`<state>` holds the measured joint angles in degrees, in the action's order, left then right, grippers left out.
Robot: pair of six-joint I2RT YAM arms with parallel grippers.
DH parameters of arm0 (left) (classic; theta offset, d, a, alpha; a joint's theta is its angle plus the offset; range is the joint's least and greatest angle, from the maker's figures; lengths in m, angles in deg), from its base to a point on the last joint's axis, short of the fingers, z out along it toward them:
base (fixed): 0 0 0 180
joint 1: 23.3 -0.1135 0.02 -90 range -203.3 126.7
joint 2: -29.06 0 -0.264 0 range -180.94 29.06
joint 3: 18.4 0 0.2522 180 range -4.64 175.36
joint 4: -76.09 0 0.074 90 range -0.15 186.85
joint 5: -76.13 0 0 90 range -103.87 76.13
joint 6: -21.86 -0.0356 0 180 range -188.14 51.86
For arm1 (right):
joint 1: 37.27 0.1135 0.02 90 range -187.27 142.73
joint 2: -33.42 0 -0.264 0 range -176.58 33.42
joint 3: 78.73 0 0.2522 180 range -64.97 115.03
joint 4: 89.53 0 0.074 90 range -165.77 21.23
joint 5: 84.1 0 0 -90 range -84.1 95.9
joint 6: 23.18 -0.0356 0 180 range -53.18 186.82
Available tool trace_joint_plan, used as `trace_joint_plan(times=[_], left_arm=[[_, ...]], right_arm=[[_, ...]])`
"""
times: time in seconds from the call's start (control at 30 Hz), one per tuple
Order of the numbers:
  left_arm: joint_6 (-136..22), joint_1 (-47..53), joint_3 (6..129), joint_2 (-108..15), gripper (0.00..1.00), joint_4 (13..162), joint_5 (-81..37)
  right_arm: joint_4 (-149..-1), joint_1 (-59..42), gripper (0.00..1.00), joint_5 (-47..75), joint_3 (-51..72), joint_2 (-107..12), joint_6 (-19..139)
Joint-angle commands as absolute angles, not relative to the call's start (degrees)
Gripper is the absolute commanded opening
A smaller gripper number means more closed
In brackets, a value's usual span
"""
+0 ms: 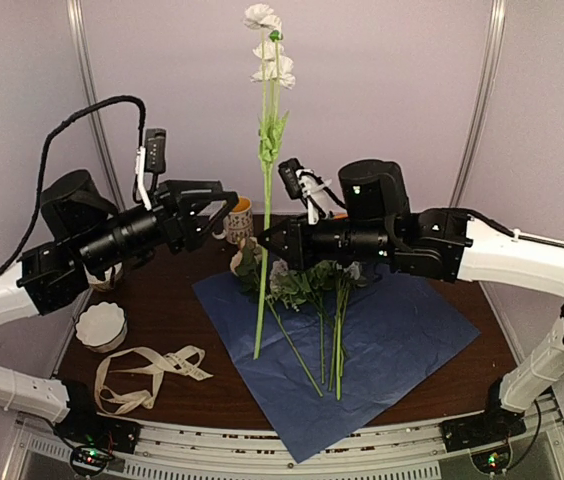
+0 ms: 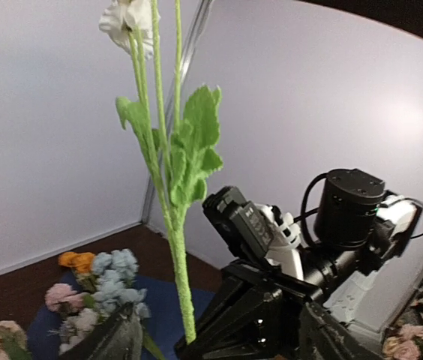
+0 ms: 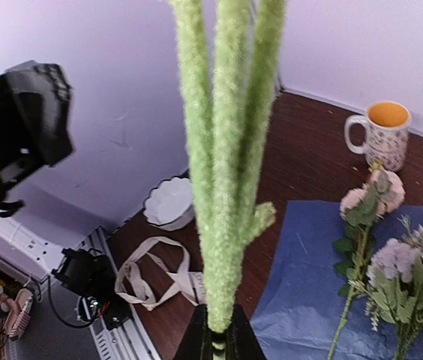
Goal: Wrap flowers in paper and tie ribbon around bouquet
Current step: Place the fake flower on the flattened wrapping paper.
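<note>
Right gripper (image 1: 265, 241) clamps a tall fuzzy green white-bloomed stem (image 1: 265, 195) upright over the creased navy paper sheet (image 1: 402, 340) on the brown bench (image 1: 162, 310); left gripper (image 1: 224, 213) gapes open just beside it.

Two black-and-white robot arms: left arm (image 1: 72, 250), right arm (image 1: 462, 250). Two grippers, one per arm: left gripper (image 1: 224, 215), right gripper (image 1: 265, 241). One large dark-blue creased paper sheet (image 1: 402, 340). One tall fuzzy green flower spray (image 1: 266, 200), upright: three stalks bundled, three white blooms (image 1: 262, 15) on top. Loose green-stemmed flowers (image 1: 339, 340) lying on sheet: at least four stems, heads too bunched for exact count. One beige-cream fabric ribbon (image 1: 147, 375). One white scalloped bowl (image 1: 100, 327). One patterned ceramic mug (image 1: 239, 222), yellow inside.
</note>
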<state>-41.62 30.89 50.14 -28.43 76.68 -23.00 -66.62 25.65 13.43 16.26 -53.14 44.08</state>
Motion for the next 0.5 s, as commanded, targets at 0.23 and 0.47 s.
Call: trace_joint_plan(times=[0.23, 0.47], left_arm=[[-36.6, 14.5, 60.6, -49.2, 0.87, 118.6, -6.3], [-36.9, 13.5, 60.4, -63.2, 0.87, 118.8, -7.6]], right_arm=[[-45.7, 6.5, 0.0, 19.4, 12.0, -58.3, 35.3], [-41.6, 1.0, 0.25, 14.9, 15.7, -68.0, 34.5]])
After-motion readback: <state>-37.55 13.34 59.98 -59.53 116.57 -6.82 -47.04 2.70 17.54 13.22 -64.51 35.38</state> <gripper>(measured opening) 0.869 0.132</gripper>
